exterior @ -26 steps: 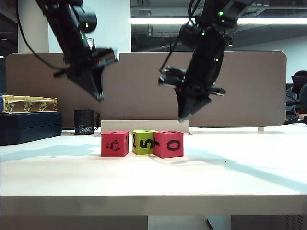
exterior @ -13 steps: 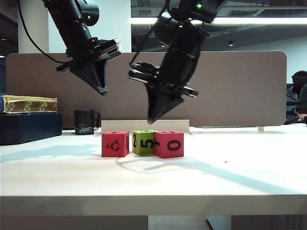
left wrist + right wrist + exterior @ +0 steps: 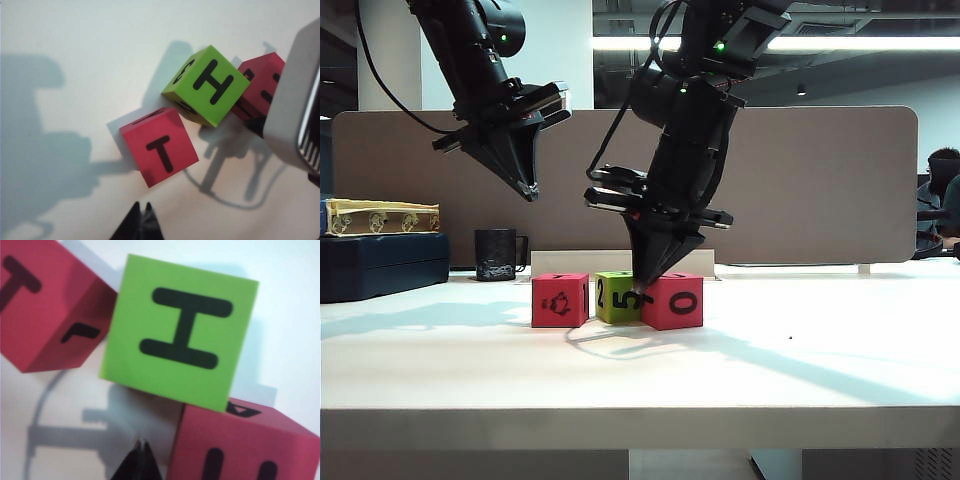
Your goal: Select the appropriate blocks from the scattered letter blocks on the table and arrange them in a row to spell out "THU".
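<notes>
Three letter blocks stand in a row on the white table (image 3: 800,370): a pinkish-red T block (image 3: 560,300) (image 3: 160,152) (image 3: 45,305), a lime-green H block (image 3: 618,297) (image 3: 207,85) (image 3: 182,330) and a pinkish-red U block (image 3: 672,302) (image 3: 245,450). The green block sits turned and slightly back from the line. My right gripper (image 3: 642,288) (image 3: 141,441) is shut and empty, its tip down at the front where the green and U blocks meet. Shut and empty too, my left gripper (image 3: 532,192) (image 3: 141,205) hangs high above and left of the T block.
A black mug (image 3: 498,254) and a dark case (image 3: 380,265) with a yellowish box (image 3: 380,216) on it stand at the back left. A beige partition (image 3: 840,180) runs behind the table, with a low white strip (image 3: 620,262) just behind the blocks.
My right gripper has swung left and come down from above the U block to the front of the green block. The left gripper and the blocks have stayed about where they were.
</notes>
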Available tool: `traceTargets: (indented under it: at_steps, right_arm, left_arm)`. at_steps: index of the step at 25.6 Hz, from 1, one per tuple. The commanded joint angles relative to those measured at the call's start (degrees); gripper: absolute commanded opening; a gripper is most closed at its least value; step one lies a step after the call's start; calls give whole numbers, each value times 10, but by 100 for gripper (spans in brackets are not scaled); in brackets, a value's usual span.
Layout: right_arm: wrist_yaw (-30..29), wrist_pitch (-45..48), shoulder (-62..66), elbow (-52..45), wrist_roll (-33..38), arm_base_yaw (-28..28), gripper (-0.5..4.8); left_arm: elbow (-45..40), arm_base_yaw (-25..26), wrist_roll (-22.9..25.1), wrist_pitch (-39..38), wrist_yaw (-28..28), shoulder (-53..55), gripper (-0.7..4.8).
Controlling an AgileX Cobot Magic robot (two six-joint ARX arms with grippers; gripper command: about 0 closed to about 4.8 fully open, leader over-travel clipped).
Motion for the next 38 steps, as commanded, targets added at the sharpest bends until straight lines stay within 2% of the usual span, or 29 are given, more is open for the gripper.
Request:
traceTargets:
  at_steps: [1, 6, 15, 21, 26, 31, 34, 35, 36, 38]
  right_arm:
    - [12, 2, 0, 1, -2, -2, -5]
    - [41, 1, 0, 1, -2, -7, -5]
    - [59, 6, 2, 1, -3, -24, -5]
    - [75, 13, 4, 1, -3, -52, -5]
    - [64, 13, 1, 2, -3, -59, -4]
    - [5, 16, -22, 9, -3, -57, 0]
    - [7, 5, -42, 30, -4, -57, 1]
    - [9, -11, -56, 51, -10, -58, 18]
    - [11, -22, -63, 62, -16, -58, 32]
    - [21, -50, -76, 87, -19, -58, 66]
  left_arm:
    - [3, 0, 2, 1, 3, -3, -6]
    - [3, 0, 2, 1, 3, -3, -6]
    - [3, 0, 2, -1, 3, -3, -6]
    - [3, 0, 2, -3, 5, -3, -6]
    - [3, 0, 2, -2, 22, -3, -6]
    - [3, 0, 2, 4, 43, -3, -5]
    - [3, -1, 1, 5, 44, -3, -1]
    - [3, -2, 1, 6, 44, -3, 1]
    - [3, -3, 1, 6, 44, -3, 17]
    - [3, -10, 0, 7, 42, -3, 87]
